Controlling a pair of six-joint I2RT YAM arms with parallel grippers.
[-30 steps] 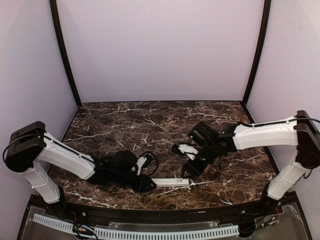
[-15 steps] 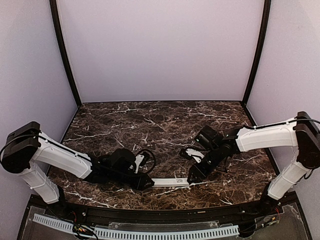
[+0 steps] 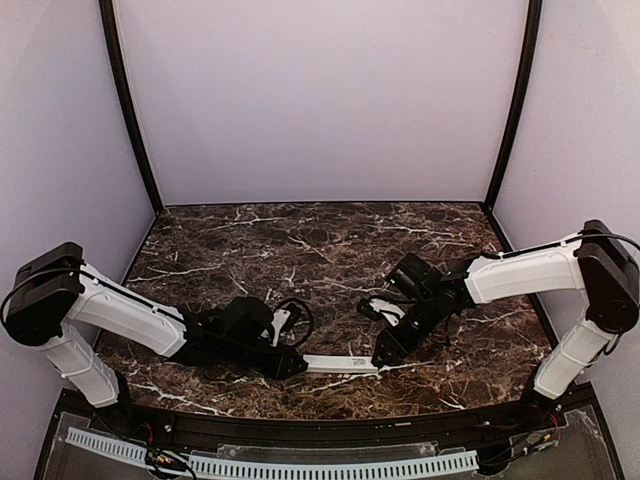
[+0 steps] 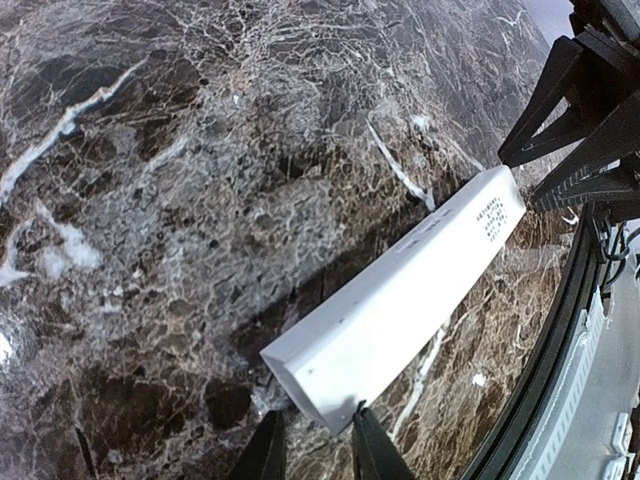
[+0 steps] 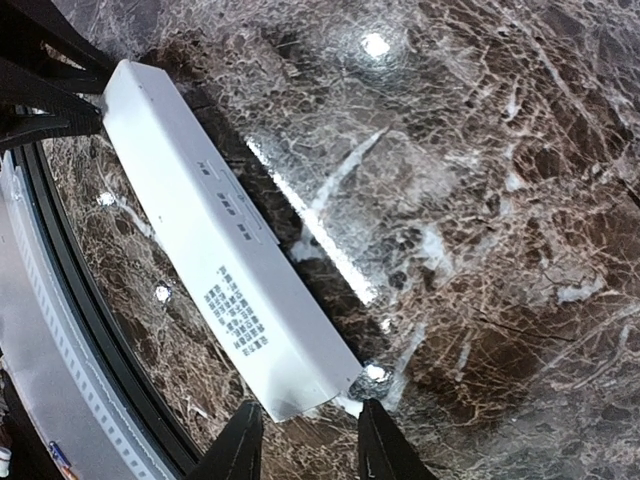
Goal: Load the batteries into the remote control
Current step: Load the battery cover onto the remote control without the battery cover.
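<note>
The remote control (image 3: 340,365) is a white bar lying flat near the table's front edge, with small grey print near its right end; no dark section shows. It also shows in the left wrist view (image 4: 400,300) and the right wrist view (image 5: 210,240). My left gripper (image 3: 292,364) is at its left end, fingers slightly apart, with that end just ahead of the tips (image 4: 315,450). My right gripper (image 3: 384,352) is low over the right end, open, with the bar's end between the fingertips (image 5: 308,445). No batteries are in view.
A black rail (image 3: 320,430) runs along the table's near edge, close beside the remote, and shows in the wrist views (image 4: 560,380) (image 5: 90,330). Lilac walls with dark posts (image 3: 130,110) close in the marble table (image 3: 300,240) at the back and sides.
My right gripper has moved towards the near edge and down onto the remote's right end. The left gripper and the remote have hardly moved.
</note>
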